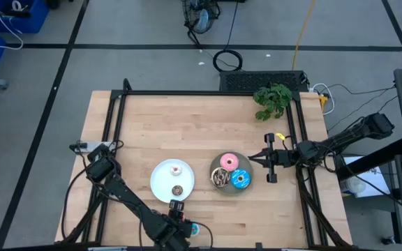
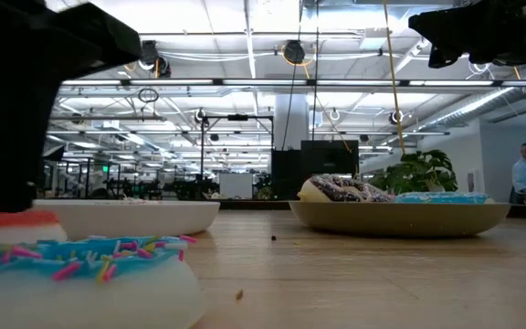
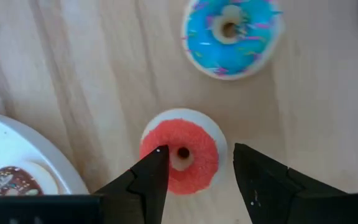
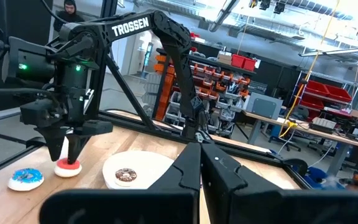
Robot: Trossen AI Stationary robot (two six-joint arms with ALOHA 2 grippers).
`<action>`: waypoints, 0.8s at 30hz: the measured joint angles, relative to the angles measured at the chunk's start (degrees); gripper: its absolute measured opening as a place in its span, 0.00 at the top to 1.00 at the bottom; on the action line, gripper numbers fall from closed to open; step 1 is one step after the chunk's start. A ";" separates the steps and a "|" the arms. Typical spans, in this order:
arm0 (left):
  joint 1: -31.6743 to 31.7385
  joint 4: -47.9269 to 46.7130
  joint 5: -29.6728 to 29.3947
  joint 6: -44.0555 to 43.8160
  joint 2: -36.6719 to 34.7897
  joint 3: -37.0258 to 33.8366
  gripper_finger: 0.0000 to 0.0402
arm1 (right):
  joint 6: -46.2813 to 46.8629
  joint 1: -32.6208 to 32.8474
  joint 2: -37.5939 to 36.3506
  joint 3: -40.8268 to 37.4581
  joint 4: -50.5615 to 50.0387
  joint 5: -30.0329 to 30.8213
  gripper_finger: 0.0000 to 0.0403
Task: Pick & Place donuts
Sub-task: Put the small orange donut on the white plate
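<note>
My left gripper (image 3: 194, 177) is down at the near edge of the worktop (image 1: 152, 132), fingers spread either side of the red donut (image 3: 180, 151), which sits flat on the wood; I can't tell whether they touch it. Small blue sprinkled donut (image 3: 231, 36) lies just beside it, also on the wood. White plate (image 1: 162, 183) next to them carries the white-pink donut (image 1: 176, 169) and a small brown one (image 1: 177, 189). Grey plate (image 1: 230, 192) holds the pink (image 1: 228, 162), brown streaked (image 1: 220, 178) and larger blue donut (image 1: 241, 179). My right gripper (image 4: 201, 163) hangs above the worktop just right of the grey plate, fingers pressed together, holding nothing.
</note>
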 joint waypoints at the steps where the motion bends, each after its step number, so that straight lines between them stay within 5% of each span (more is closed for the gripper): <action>1: 0.28 -0.04 0.17 0.00 0.00 0.00 0.55 | 0.00 0.00 0.00 0.00 0.02 0.00 1.00; 24: 0.53 9.32 2.67 -1.75 -0.49 -6.36 0.55 | -0.13 0.00 0.00 0.00 -0.02 0.00 1.00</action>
